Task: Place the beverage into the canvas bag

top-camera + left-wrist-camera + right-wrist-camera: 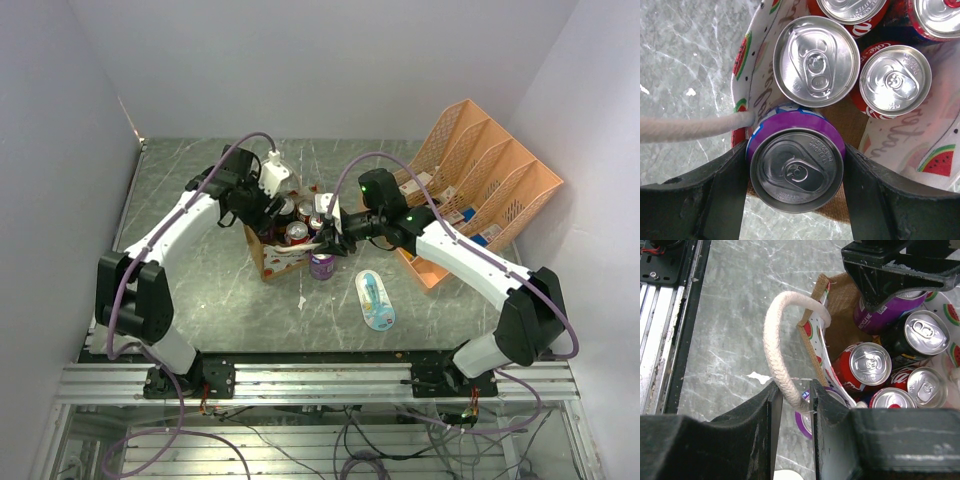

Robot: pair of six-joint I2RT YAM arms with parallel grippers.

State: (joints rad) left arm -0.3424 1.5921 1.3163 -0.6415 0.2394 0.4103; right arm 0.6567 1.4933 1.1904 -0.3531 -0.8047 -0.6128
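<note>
L gripper (797, 192) clamped on purple can (796, 167) at the canvas bag (816, 347) rim; R gripper (795, 390) pinching the bag's handle (774, 340).
R pinch prob. props the bag open so the can fits in beside Coke cans (895, 82) inside. Can: upright, purple wall, silver lid, tab unopened.

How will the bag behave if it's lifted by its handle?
The bag is probably floppy: its cloth wall bends beside the handle that the right end effector pinches. It is likely heavy, holding several cans, so it may sag.
</note>
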